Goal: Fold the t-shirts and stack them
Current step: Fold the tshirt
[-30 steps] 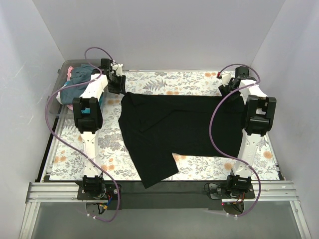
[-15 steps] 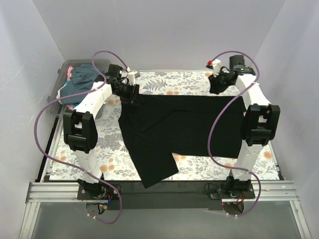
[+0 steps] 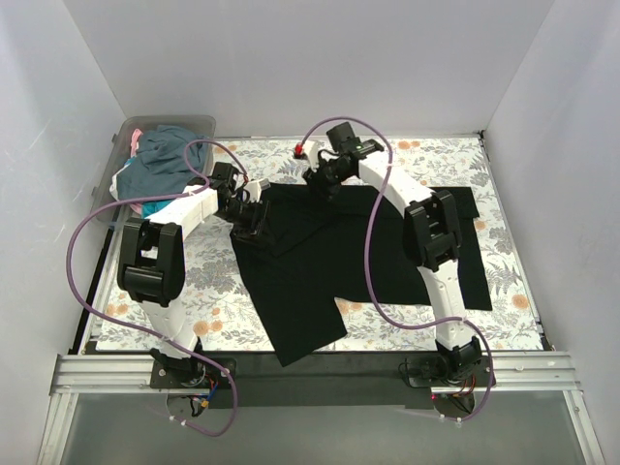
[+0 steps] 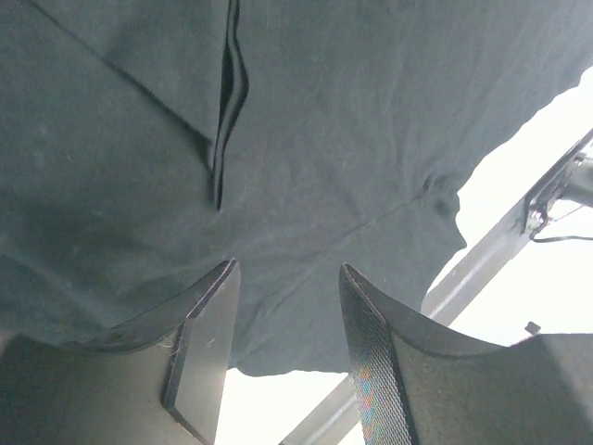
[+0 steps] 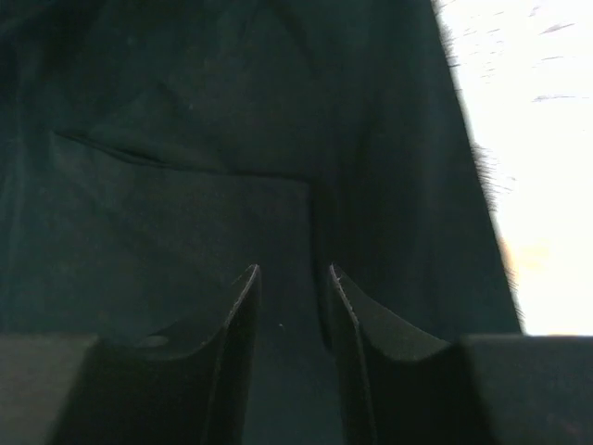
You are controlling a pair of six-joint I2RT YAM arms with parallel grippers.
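Black t-shirt (image 3: 310, 262): spread flat across the middle of the floral-covered table (image 3: 407, 155), one corner reaching the near edge. Left end effector (image 3: 250, 211): over the shirt's left edge, fingers spread, nothing between them. Right end effector (image 3: 322, 180): at the far edge, fingers slightly parted above the cloth.

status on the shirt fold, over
Both jaws apart: left gripper, right gripper low over black t-shirt, nothing pinched. Shirt spread on floral cover. Nothing blocking.
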